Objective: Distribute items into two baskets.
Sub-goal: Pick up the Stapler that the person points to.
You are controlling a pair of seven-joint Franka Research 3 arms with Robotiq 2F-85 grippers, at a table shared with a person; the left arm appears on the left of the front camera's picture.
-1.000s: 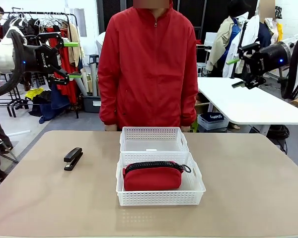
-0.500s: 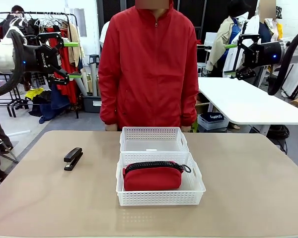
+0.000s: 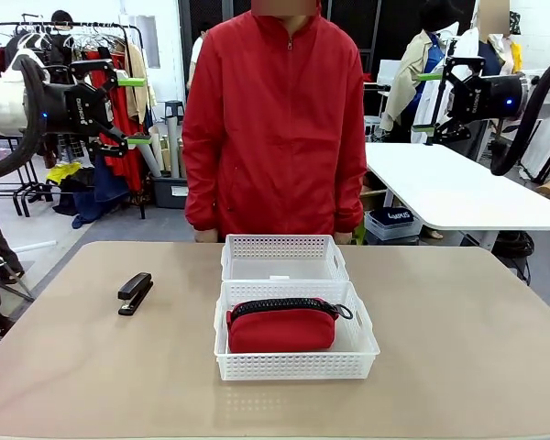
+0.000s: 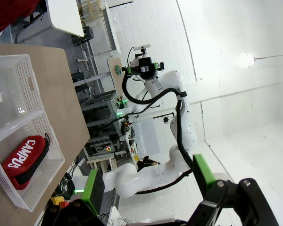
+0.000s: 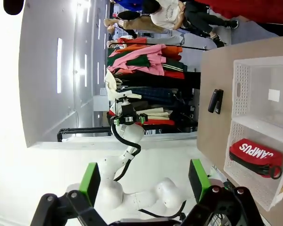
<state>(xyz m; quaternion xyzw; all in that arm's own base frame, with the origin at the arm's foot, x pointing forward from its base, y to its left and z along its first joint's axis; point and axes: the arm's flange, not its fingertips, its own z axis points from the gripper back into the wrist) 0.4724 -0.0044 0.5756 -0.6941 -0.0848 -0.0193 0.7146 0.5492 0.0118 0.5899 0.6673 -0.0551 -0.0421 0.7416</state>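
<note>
Left claw [image 3: 136, 111] and right claw [image 3: 426, 103] hover high, jaws spread.

Red pouch [image 3: 281, 330] in near basket [image 3: 296, 366] (zipper up); far basket [image 3: 284, 246] touching; black stapler [image 3: 135, 292] left.

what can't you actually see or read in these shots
- Label on the far basket: front view, too small to read.
- Red pouch: front view, lower part screened by the near basket's front wall.
- Near basket: right wrist view, cut off by the right edge.
- Person's hands: front view, mostly behind the table's far edge.
</note>
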